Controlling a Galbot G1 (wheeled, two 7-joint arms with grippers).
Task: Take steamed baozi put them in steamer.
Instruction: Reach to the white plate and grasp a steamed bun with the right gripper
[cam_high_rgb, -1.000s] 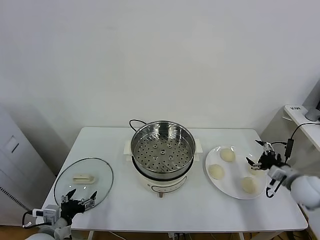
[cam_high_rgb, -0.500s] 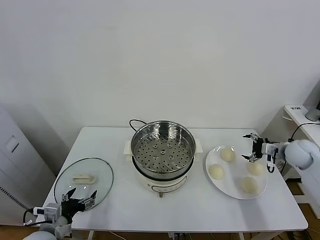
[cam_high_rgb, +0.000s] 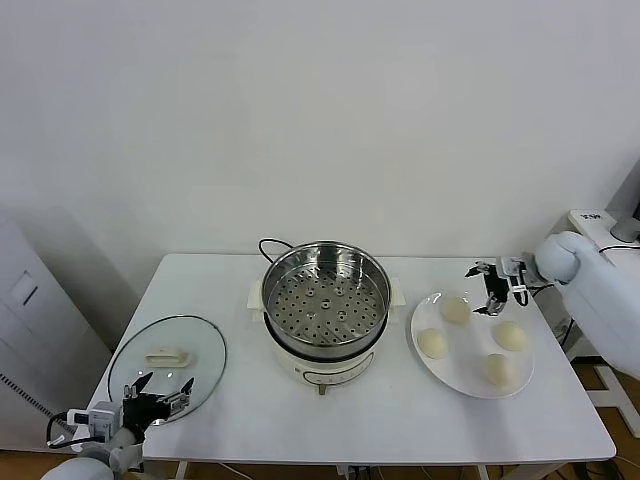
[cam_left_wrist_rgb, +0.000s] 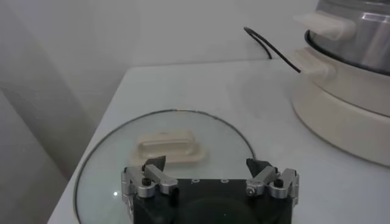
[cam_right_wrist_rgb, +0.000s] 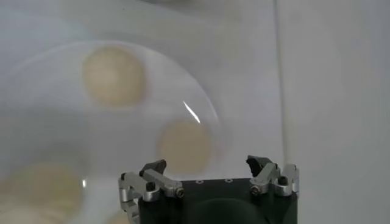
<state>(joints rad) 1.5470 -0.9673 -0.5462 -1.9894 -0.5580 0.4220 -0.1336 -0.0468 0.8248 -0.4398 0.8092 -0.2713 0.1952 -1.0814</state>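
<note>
Several pale steamed baozi lie on a white plate (cam_high_rgb: 470, 388) right of the steamer: the nearest ones to my right gripper are a baozi (cam_high_rgb: 455, 309) at the back and a baozi (cam_high_rgb: 509, 335) at the right. The steamer (cam_high_rgb: 325, 300), a shiny perforated basket on a white cooker base, stands empty at the table's middle. My right gripper (cam_high_rgb: 490, 288) hovers open and empty above the plate's far right edge; its wrist view shows a baozi (cam_right_wrist_rgb: 184, 145) just ahead of the right gripper (cam_right_wrist_rgb: 207, 164). My left gripper (cam_high_rgb: 160, 400) rests open at the front left.
A round glass lid (cam_high_rgb: 168, 358) with a cream handle (cam_left_wrist_rgb: 167, 146) lies flat at the front left, under my left gripper (cam_left_wrist_rgb: 207, 165). The cooker base's black cord (cam_high_rgb: 268, 243) is behind it. The table's right edge lies close beyond the plate.
My right arm has swung from the plate's front right side back and inward, and now hangs over the plate's far edge. The left arm has hardly moved.
</note>
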